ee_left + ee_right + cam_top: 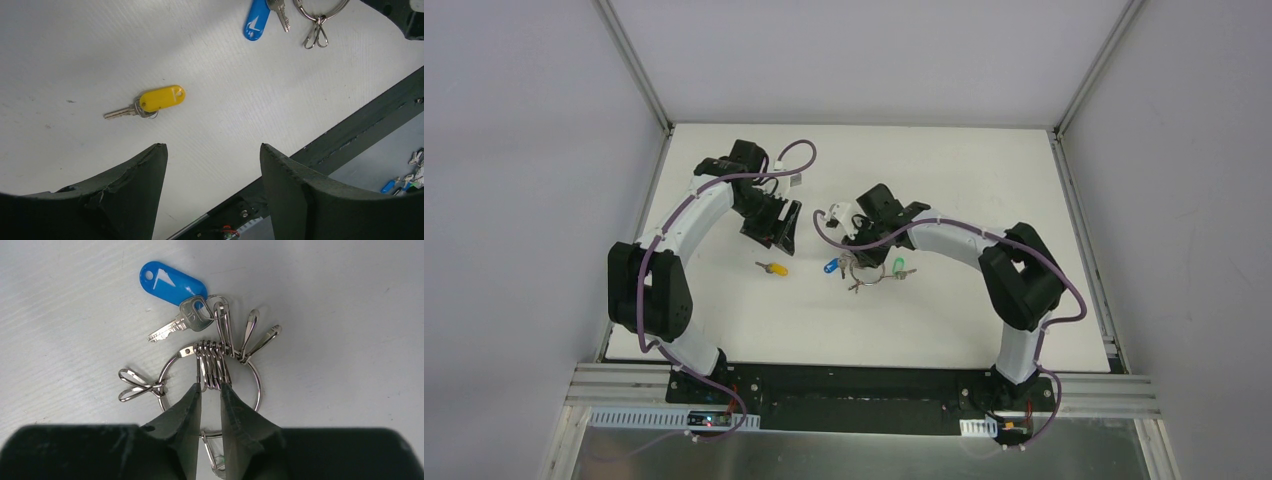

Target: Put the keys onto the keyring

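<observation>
The keyring (257, 385) lies on the white table (944, 180), carrying a bunch of silver clips, a silver key and the blue-headed tag (172, 282). My right gripper (211, 387) is down over the ring, its fingers nearly together, at the ends of the clip bunch. The green key (899, 266) lies just right of the ring. The yellow key (162, 98) lies alone on the table, left of the ring (869, 275). It also shows in the top view (776, 268). My left gripper (212, 150) is open and empty, above and behind the yellow key.
A pair of clips (135, 385) sticks out from the ring's left side. A black rail (350, 135) runs along the table's near edge. Grey walls with metal posts (639, 70) enclose the table at the back and sides.
</observation>
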`<move>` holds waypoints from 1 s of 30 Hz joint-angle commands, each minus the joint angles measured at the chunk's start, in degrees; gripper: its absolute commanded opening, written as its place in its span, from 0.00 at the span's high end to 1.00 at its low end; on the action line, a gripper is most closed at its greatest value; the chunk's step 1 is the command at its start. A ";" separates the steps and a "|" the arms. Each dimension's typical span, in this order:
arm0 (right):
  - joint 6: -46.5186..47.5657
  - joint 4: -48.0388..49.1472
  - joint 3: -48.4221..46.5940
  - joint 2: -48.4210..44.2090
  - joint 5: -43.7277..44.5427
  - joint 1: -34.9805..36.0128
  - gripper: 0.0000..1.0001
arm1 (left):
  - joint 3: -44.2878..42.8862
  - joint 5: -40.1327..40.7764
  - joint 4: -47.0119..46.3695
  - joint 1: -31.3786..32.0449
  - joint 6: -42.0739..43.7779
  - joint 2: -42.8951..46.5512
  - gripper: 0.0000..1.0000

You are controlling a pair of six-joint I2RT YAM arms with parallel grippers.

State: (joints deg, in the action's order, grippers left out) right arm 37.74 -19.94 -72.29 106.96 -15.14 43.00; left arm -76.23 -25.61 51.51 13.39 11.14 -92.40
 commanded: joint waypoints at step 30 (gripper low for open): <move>1.71 -2.10 -2.06 2.43 -4.77 -0.02 0.76 | -0.77 -1.79 1.80 -0.91 0.68 0.32 0.31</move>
State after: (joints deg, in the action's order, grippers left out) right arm 38.44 -20.93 -72.31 108.68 -18.83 43.00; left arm -76.23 -26.30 51.59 13.10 11.16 -92.40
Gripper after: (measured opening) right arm 0.238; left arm 0.693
